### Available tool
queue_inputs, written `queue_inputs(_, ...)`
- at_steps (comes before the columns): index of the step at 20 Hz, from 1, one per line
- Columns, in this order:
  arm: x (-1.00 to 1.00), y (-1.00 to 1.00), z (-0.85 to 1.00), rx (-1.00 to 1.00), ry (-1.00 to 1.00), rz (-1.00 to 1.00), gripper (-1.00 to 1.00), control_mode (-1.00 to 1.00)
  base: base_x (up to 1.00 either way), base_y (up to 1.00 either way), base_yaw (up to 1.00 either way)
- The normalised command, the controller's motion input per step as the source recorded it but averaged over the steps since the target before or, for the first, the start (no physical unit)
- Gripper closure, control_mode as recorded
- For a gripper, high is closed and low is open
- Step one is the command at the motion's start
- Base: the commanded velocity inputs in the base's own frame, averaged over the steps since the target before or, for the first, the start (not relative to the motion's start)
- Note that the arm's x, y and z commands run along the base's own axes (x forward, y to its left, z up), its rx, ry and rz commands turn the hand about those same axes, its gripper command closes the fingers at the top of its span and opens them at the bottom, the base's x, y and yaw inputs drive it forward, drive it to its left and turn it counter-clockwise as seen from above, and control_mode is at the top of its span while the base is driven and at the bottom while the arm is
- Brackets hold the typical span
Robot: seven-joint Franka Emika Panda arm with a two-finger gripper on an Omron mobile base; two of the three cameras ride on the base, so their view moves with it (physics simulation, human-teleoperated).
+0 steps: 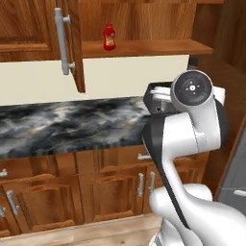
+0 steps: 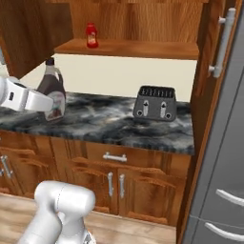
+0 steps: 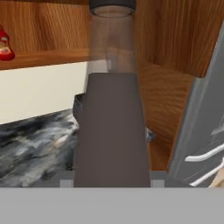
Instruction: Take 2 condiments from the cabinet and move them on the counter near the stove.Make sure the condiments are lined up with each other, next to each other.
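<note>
hand (image 3: 112,181): shut tight on the dark bottle (image 2: 52,90), to carry it
ketchup bottle (image 1: 109,37): waiting on the cabinet shelf (image 1: 144,47), above the counter (image 1: 67,125)

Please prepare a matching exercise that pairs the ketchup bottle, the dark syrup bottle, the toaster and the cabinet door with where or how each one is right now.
Things:
1. ketchup bottle
2. dark syrup bottle
3. toaster
4. cabinet door

States:
A. swung open
B. gripped by the pincer, over the marble counter
C. standing on the cabinet shelf
D. resting on the counter, beside the right-hand wall

Pairs: 1-C, 2-B, 3-D, 4-A
</note>
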Motion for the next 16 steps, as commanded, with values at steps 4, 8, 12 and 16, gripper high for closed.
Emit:
queue_inputs(4,0.0,0.0,0.0,0.0,0.0,0.0,1.0,1.0,-0.19,0.05,0.58)
queue_inputs(8,0.0,0.0,0.0,0.0,0.0,0.0,1.0,1.0,0.0,0.01,0.74)
queue_inputs(12,0.0,0.0,0.0,0.0,0.0,0.0,1.0,1.0,-0.01,0.0,0.76)
queue_inputs(16,0.0,0.0,0.0,0.0,0.0,0.0,1.0,1.0,-0.01,0.0,0.76)
